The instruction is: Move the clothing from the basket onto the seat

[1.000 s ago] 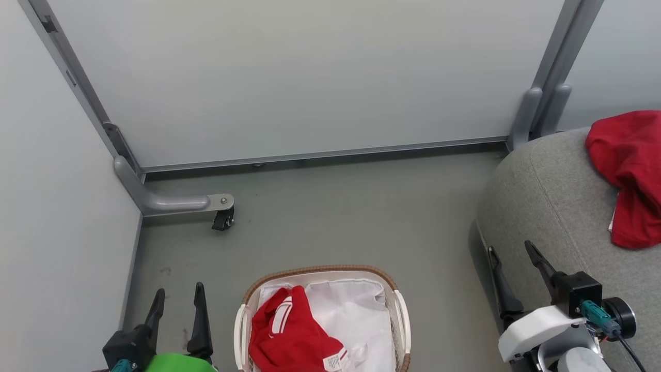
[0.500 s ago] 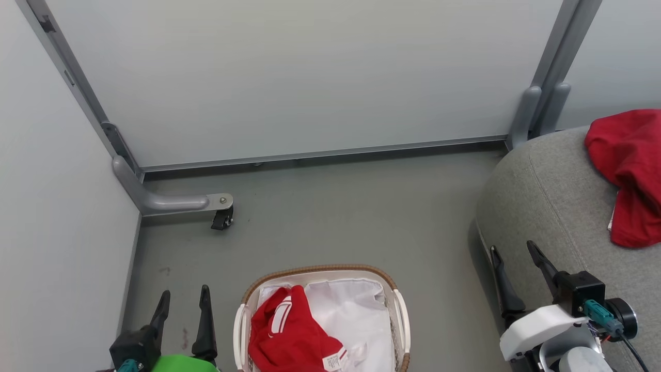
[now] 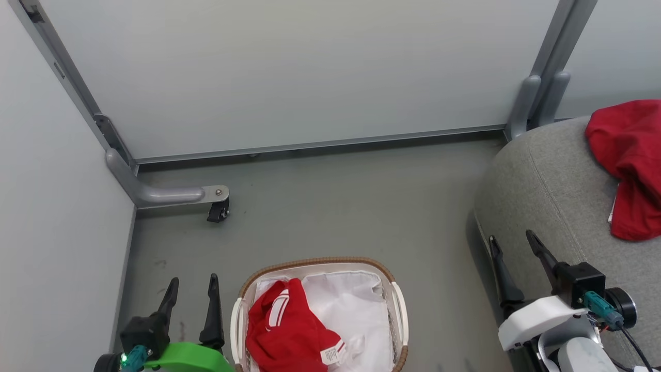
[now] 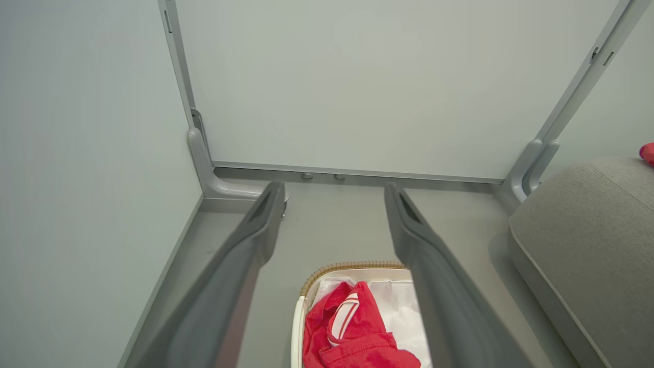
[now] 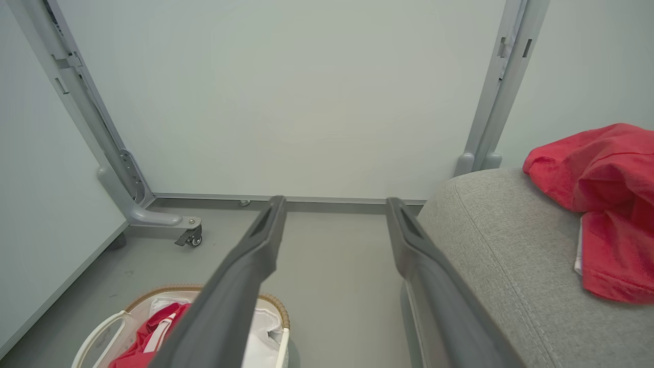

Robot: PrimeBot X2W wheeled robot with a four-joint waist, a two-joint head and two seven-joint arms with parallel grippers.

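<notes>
- Left tool (image 3: 193,279) hovered over the floor (image 3: 335,206) just left of the basket (image 3: 315,261), its fingers spread apart and empty.
- Red clothing (image 3: 289,330) with white stripes lay bunched in the basket's left half, on the white liner (image 3: 356,310).
- Right tool (image 3: 510,236) hung at the left edge of the grey seat (image 3: 547,196), fingers spread, holding nothing.
- Another red garment (image 3: 630,155) lay on the seat, far right.
</notes>
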